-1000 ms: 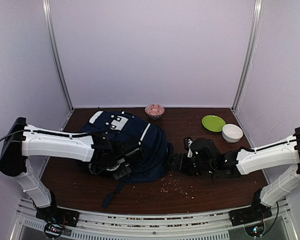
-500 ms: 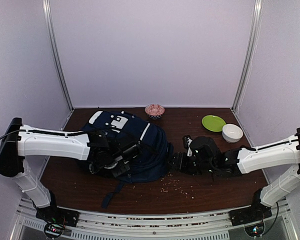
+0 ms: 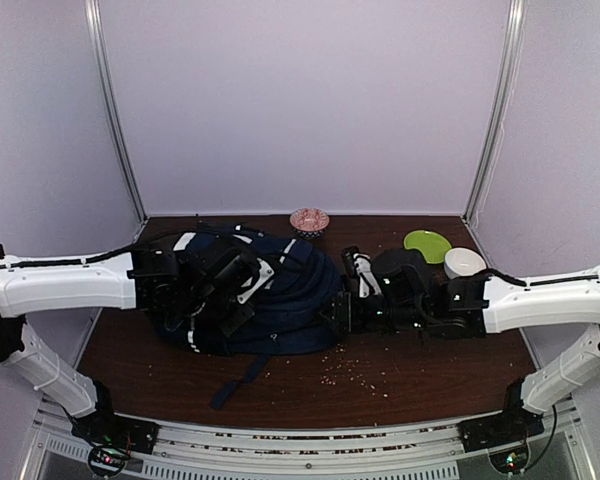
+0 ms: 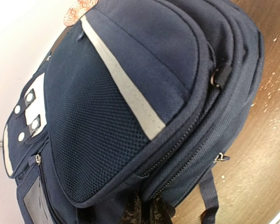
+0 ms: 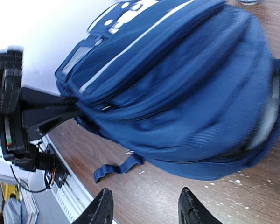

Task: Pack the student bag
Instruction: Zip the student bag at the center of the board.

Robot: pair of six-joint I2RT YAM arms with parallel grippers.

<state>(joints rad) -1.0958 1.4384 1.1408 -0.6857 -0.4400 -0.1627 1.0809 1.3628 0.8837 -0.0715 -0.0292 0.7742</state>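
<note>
top external view: the student bag point(image 3: 290, 290) lies on the brown surface point(image 3: 430, 370), left of centre between both arms. left gripper point(image 5: 73, 113) is pinched tight on the bag's edge fabric. right gripper point(image 5: 147, 210) hangs just beside the bag's right side, fingers parted, gripping nothing.

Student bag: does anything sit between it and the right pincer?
Nothing visible. The right pincer stands open, facing the student bag across the table, with only scattered crumbs between. The left pincer is shut on the bag's opposite side, out of that path.
</note>
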